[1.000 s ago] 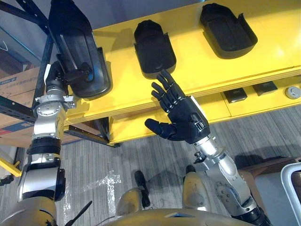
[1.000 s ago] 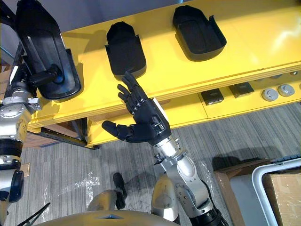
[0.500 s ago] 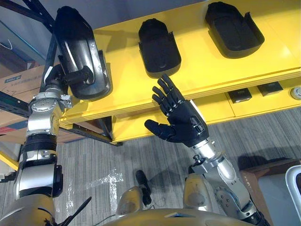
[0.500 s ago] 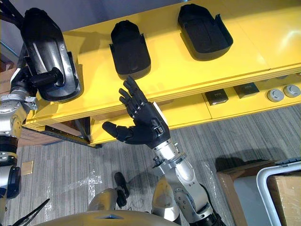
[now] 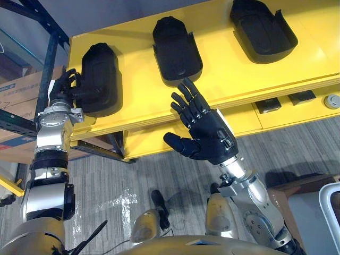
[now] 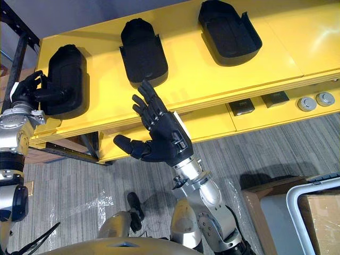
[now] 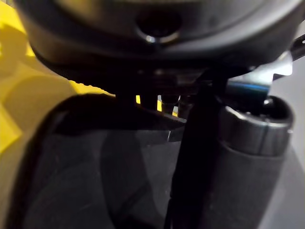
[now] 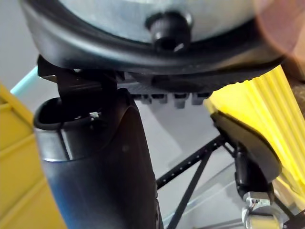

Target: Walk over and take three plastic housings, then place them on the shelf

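Yellow shelf (image 5: 239, 69) carries three black housings in a row. Left hand (image 5: 62, 87) is letting go of the left housing (image 5: 101, 77) lying at the shelf's left end (thumb across its body); middle housing (image 5: 176, 50) and right housing (image 5: 263, 29) lie apart, untouched. Right hand (image 5: 207, 138) is spread, empty, before the shelf's front edge.
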{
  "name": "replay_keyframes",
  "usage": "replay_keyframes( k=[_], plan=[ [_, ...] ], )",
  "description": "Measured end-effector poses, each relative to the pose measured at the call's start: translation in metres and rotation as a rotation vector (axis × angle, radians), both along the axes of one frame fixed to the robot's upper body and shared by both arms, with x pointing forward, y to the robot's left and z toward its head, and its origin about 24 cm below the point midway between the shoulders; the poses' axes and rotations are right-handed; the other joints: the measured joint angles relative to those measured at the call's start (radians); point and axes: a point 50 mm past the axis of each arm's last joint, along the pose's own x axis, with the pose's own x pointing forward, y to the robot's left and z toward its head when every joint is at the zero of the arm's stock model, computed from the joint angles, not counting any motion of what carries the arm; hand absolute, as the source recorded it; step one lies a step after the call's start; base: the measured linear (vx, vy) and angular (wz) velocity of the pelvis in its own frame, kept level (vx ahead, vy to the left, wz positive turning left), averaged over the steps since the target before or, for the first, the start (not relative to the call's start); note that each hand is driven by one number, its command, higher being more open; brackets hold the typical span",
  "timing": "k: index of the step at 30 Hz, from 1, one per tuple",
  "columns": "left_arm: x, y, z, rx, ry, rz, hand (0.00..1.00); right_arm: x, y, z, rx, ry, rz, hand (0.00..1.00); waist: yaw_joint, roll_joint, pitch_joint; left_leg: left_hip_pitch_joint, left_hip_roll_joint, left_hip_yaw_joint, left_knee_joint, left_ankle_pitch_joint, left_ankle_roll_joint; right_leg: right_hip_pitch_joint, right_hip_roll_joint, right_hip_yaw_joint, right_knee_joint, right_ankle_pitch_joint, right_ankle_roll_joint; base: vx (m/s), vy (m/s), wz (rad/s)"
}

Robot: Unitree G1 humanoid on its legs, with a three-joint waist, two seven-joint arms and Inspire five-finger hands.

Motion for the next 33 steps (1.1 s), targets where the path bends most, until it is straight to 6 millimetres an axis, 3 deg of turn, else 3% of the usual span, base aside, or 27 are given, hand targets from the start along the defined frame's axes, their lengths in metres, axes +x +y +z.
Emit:
replay_keyframes(
  k=[10,16,19,25,29,33],
  plan=[
    [0.002,-0.001,0.011,0.047,-0.079,0.143,1.00,-0.003,-0.001,-0.004,-0.004,0.011,-0.012,1.00,0.000,-0.018,0.014,-0.003,0.001,0.000,0.007,-0.001,0.000,0.003,0.002,-0.002,-0.009,0.002,0.002,0.00,0.000,0.00],
    [0.000,-0.005,0.032,-0.002,-0.287,0.187,1.00,-0.010,-0.004,-0.010,0.023,0.027,-0.051,1.00,0.000,-0.019,0.016,0.009,0.002,-0.015,0.008,-0.001,-0.001,0.035,0.007,-0.019,-0.027,0.004,0.002,0.01,-0.003,0.06],
    [-0.002,-0.009,0.046,-0.036,-0.411,0.153,1.00,-0.010,-0.004,-0.010,0.005,-0.001,-0.060,1.00,0.000,-0.020,0.015,0.035,0.000,-0.020,-0.002,-0.001,-0.002,0.065,0.007,-0.026,-0.040,0.004,0.002,0.01,-0.002,0.03],
    [-0.017,-0.034,0.091,-0.064,-0.722,-0.008,1.00,-0.007,-0.009,-0.009,-0.126,-0.094,-0.132,1.00,-0.001,-0.023,-0.002,0.104,-0.011,-0.044,-0.064,0.023,-0.003,0.131,0.009,-0.048,-0.067,0.002,0.000,0.00,-0.004,0.06],
    [-0.018,-0.051,0.094,-0.074,-0.759,-0.101,1.00,0.004,-0.011,-0.020,-0.252,-0.087,-0.215,1.00,0.003,-0.021,-0.053,0.146,-0.017,-0.072,-0.112,0.045,-0.004,0.183,0.011,-0.077,-0.095,0.002,0.000,0.03,-0.007,0.16],
    [-0.028,-0.068,0.089,-0.062,-0.783,-0.186,1.00,0.013,-0.009,-0.019,-0.321,-0.123,-0.259,1.00,0.012,-0.018,-0.104,0.148,-0.017,-0.093,-0.124,0.053,-0.004,0.198,0.013,-0.098,-0.106,0.002,0.000,0.01,-0.006,0.15]
  ],
)
